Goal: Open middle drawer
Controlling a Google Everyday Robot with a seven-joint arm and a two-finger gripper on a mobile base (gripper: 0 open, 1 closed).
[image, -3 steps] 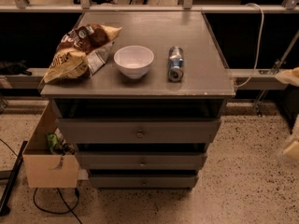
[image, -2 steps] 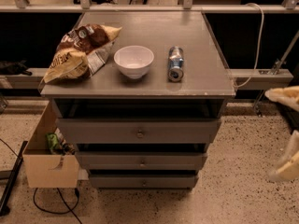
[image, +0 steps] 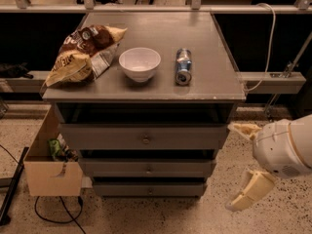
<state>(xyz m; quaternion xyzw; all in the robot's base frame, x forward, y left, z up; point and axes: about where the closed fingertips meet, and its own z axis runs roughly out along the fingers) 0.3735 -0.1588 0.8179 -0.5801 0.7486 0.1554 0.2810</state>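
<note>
The grey cabinet has three drawers. The middle drawer [image: 146, 168] is a long low grey front with a small round metal knob [image: 148, 169] at its centre, and it is shut. The taller top drawer [image: 144, 137] lies above it and the lowest drawer [image: 148, 188] below it. My gripper [image: 242, 165] is at the right of the cabinet, level with the drawers and apart from them. Its two cream fingers [image: 251, 190] are spread wide and hold nothing.
On the cabinet top [image: 204, 82] lie a chip bag [image: 83, 52], a white bowl [image: 140, 63] and a can on its side [image: 183, 66]. A cardboard box [image: 51, 167] stands on the floor at the left, with black cables beside it. A rail runs behind the cabinet.
My gripper has come in from the right edge towards the cabinet's right side and now shows much more fully. The drawers have not moved.
</note>
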